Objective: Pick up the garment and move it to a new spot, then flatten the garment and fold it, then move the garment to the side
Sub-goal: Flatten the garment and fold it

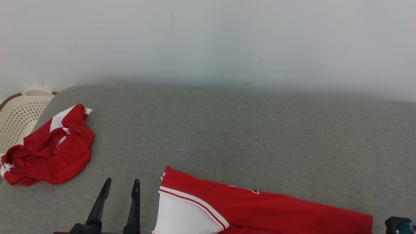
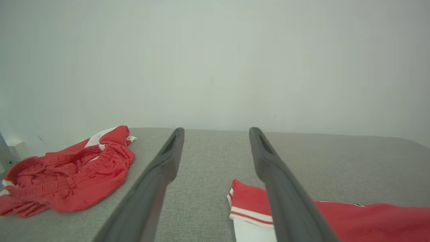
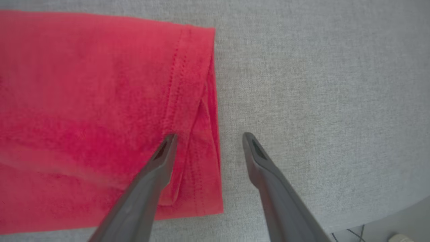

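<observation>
Basket beside red shorts, folded garment apart

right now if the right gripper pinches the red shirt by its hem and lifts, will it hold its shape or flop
Probably floppy: the red shirt is thin knit lying flat on the grey cushion. The layers at the hem look loose, so one pinch from the open right gripper may lift only some. Likely light.
</observation>
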